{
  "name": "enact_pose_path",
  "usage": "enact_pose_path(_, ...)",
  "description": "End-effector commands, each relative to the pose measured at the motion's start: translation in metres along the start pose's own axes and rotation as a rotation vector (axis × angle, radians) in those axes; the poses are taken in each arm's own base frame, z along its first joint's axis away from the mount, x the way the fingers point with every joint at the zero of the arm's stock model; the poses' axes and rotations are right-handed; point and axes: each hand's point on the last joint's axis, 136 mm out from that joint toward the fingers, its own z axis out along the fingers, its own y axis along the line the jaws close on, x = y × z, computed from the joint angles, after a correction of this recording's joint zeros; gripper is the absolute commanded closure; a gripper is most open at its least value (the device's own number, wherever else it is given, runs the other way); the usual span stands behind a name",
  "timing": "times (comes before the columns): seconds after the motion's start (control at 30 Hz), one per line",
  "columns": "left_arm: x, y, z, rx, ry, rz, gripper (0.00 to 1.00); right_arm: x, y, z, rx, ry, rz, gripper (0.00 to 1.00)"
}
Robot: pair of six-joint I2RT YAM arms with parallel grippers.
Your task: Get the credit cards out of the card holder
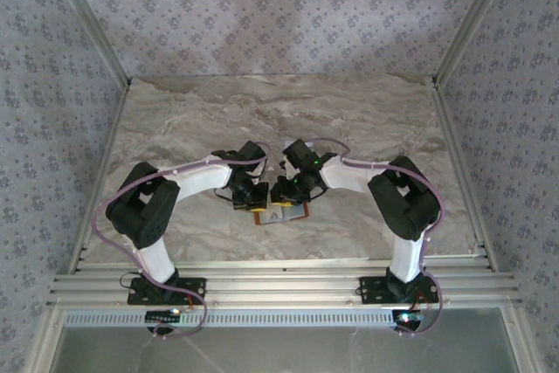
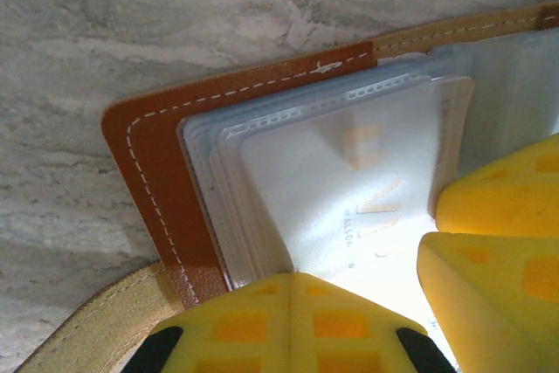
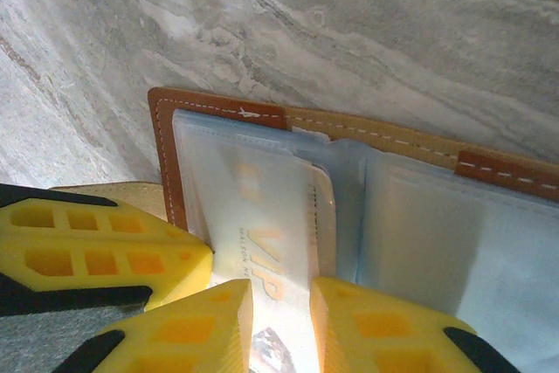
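Card holder (image 2: 150,156) brown, white stitching; table (image 2: 175,6) grey-veined marble.

Brown card holder (image 3: 218,109) open flat; pale credit card (image 3: 271,242) inside clear sleeve (image 3: 210,172).

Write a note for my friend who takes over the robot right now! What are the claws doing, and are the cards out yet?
Left claw: yellow pads shut together, at the edge of the clear plastic sleeves.
Right claw: pads slightly apart over the pale "VIP" credit card; grip unclear.
The brown leather card holder lies open on the marble table.
Done: holder is open.
Left: the card sits inside its sleeve, so slide it out, then check the other sleeves.
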Motion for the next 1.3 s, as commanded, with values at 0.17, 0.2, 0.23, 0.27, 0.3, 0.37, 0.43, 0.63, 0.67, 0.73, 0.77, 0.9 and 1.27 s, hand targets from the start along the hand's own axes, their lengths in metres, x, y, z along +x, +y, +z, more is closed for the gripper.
enact_pose_path(0.17, 0.007, 0.021, 0.000, -0.099, 0.009, -0.004, 0.96, 0.004, -0.029, -0.008, 0.123, -0.014, 0.020, 0.73)
enact_pose_path(0.2, 0.007, 0.021, 0.000, -0.101, 0.008, -0.004, 0.96, 0.004, -0.029, -0.007, 0.126, -0.014, 0.020, 0.73)
enact_pose_path(0.23, 0.007, 0.021, 0.000, -0.099, 0.008, -0.003, 0.96, 0.004, -0.029, -0.008, 0.126, -0.013, 0.020, 0.73)
enact_pose_path(0.27, 0.007, 0.021, 0.000, -0.100, 0.008, -0.003, 0.96, 0.004, -0.028, -0.008, 0.125, -0.016, 0.017, 0.73)
enact_pose_path(0.3, 0.007, 0.021, -0.001, -0.100, 0.008, -0.005, 0.96, 0.004, -0.030, -0.008, 0.130, -0.015, 0.018, 0.73)
enact_pose_path(0.37, 0.007, 0.021, -0.001, -0.100, 0.008, -0.002, 0.96, 0.004, -0.029, -0.009, 0.137, -0.016, 0.011, 0.73)
enact_pose_path(0.43, 0.007, 0.020, -0.002, -0.098, 0.006, -0.001, 0.96, 0.004, -0.030, -0.010, 0.153, -0.017, 0.005, 0.73)
enact_pose_path(0.63, 0.006, 0.020, -0.004, -0.096, 0.000, -0.002, 0.96, 0.005, -0.032, -0.011, 0.205, -0.013, -0.011, 0.74)
enact_pose_path(0.67, 0.006, 0.020, -0.004, -0.097, 0.002, -0.002, 0.96, 0.005, -0.032, -0.011, 0.206, -0.014, -0.014, 0.75)
enact_pose_path(0.73, 0.006, 0.020, -0.003, -0.097, 0.002, 0.000, 0.96, 0.004, -0.029, -0.011, 0.198, -0.015, -0.017, 0.76)
enact_pose_path(0.77, 0.006, 0.020, -0.003, -0.097, 0.002, -0.002, 0.96, 0.003, -0.026, -0.011, 0.189, -0.016, -0.020, 0.76)
enact_pose_path(0.9, 0.005, 0.019, -0.004, -0.095, -0.001, 0.000, 0.96, 0.004, -0.014, -0.007, 0.142, -0.009, -0.039, 0.76)
enact_pose_path(1.27, 0.006, 0.020, -0.004, -0.096, 0.001, 0.001, 0.96, 0.008, -0.025, -0.001, 0.229, 0.012, -0.033, 0.71)
